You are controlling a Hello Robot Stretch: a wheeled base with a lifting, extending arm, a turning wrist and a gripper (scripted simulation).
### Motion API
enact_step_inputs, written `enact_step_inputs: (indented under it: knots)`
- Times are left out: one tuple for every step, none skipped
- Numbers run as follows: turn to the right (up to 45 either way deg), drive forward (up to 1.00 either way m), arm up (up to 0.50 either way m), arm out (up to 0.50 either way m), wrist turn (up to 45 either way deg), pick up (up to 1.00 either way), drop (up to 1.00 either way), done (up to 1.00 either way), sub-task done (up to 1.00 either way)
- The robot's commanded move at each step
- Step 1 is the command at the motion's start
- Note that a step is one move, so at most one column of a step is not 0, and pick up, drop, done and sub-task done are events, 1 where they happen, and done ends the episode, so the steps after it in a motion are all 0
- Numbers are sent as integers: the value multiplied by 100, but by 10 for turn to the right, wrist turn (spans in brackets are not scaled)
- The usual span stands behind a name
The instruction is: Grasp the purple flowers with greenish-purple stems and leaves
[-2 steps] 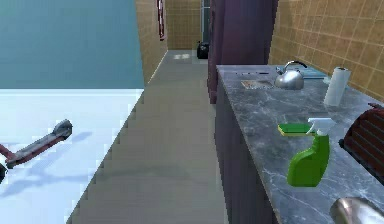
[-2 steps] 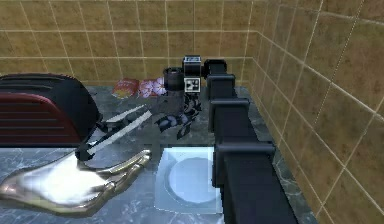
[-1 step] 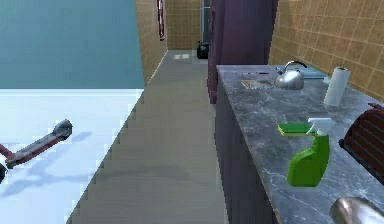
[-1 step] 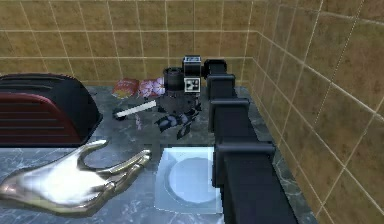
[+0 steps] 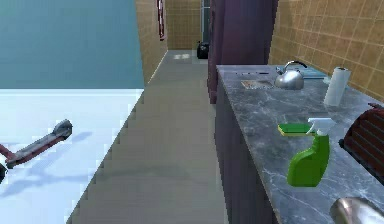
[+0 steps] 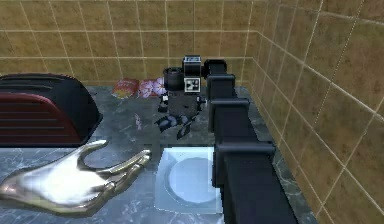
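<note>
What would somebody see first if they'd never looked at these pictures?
The shiny silver hand-shaped sculpture lies on the grey marble counter at the arm side view's lower left. A bright green plastic spray bottle stands on the counter at the forward view's right. Pinkish-purple flowers sit by the tan tiled wall, near the dark gripper.

Arm [image 6: 236, 150] extended outward, pincer [image 6: 173, 124] at far end, hold unclear

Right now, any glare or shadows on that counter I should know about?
Forward view: the kettle gleams. Arm side view: bright highlights on the silver hand; the flowers sit in even light, no glare.
</note>
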Motion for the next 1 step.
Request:
enact_step_inputs:
  knots:
    - [0, 0, 0, 0, 60, 0, 0, 0, 0]
